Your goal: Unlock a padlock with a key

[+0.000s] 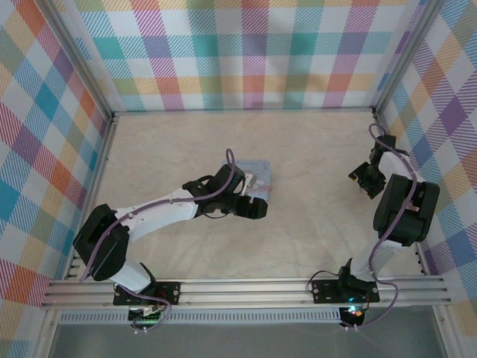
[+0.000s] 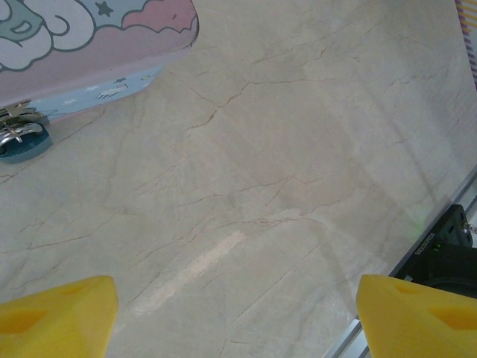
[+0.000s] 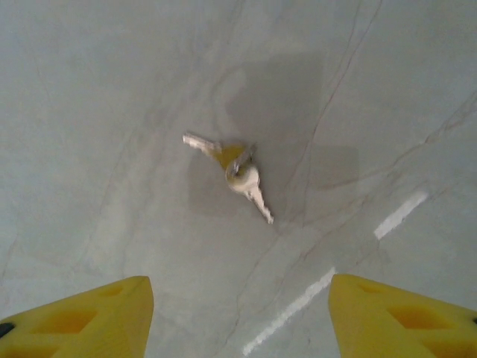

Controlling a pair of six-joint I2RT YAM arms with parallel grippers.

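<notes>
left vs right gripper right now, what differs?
The left gripper has bare table ahead, with the padlock off to one side on the blue box; the right gripper faces the keys lying on the table.
The left gripper sits mid-table; the right gripper is near the right wall.
Shared: both open, holding nothing.

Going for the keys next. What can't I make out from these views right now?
- padlock: left wrist view, cut off by the left edge; keyhole not visible.
- box: top view, mostly hidden under the left arm.
- keys: right wrist view, too small and soft to read the teeth or tell which fits.
</notes>
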